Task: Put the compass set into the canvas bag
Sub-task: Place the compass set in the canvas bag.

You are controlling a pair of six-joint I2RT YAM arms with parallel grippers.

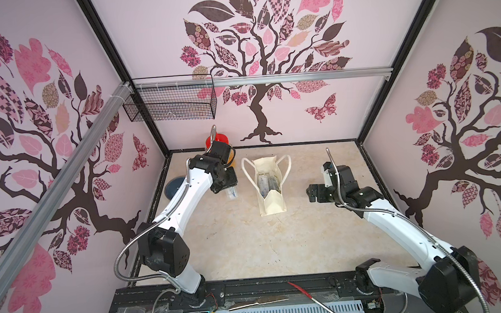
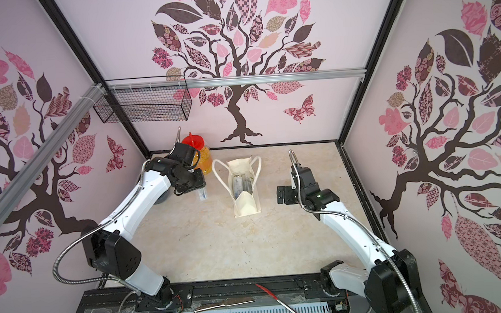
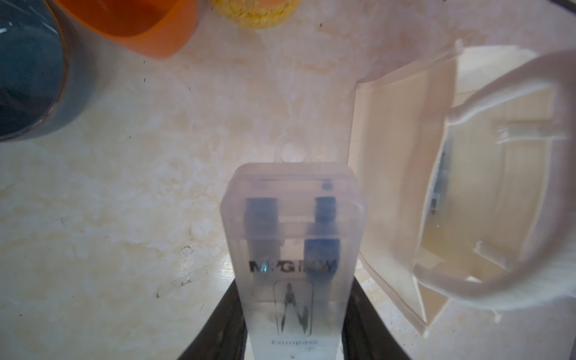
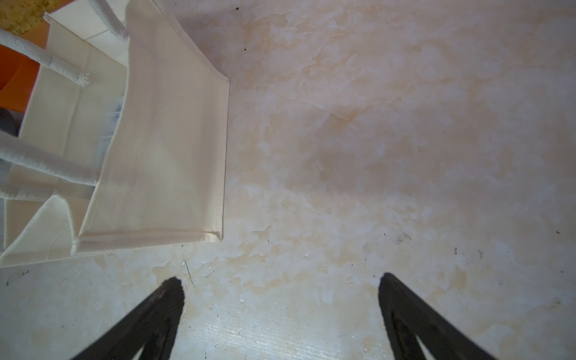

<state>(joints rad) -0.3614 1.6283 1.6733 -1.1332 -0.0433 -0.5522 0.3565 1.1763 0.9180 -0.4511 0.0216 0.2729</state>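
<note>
Left claw [image 3: 291, 330] was clamped shut on the compass set [image 3: 291, 243], its black fingers [image 3: 227, 314] pressed against both long sides of a frosted clear plastic case, oblong with rounded corners, printed with a compass drawing and holding blue parts. In both top views the compass set [image 1: 232, 193] sat under that claw at centre left of the frame, just left of the canvas bag [image 1: 273, 204] and outside it. The right claw [image 4: 280, 280] stood spread wide and empty over bare table, right of the bag.

The bag was cream woven cloth with stitched hems, a folded gusset and two thick loop handles splayed sideways. Its mouth gaped upward, with clear plastic items [image 1: 266, 180] lying inside. The table [image 1: 248, 245] was glossy beige with a marble pattern and small dark scuffs. Pale pink walls [image 1: 160, 35] carried brown and pink patterned tree decals. A black wire basket [image 1: 170, 104] hung from an aluminium rail [image 1: 298, 77] at upper left, above a red-lidded jar [image 2: 194, 142]
</note>
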